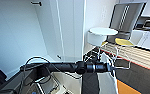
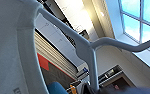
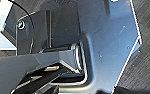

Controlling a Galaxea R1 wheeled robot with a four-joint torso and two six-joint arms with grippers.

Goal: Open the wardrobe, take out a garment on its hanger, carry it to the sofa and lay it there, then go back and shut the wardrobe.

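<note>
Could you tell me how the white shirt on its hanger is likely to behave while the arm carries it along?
The garment looks thin and hangs in loose folds, so it is probably floppy and light, and likely to sway. The hanger looks like a rigid, smooth white frame, so it should keep its shape, though the shirt might slide along it if tilted.

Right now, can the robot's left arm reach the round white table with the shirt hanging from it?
Probably not yet. The left arm stretches across the robot, and its gripper carries the hanger with the white shirt. The round white table stands farther off, with a gap of floor between them.
</note>
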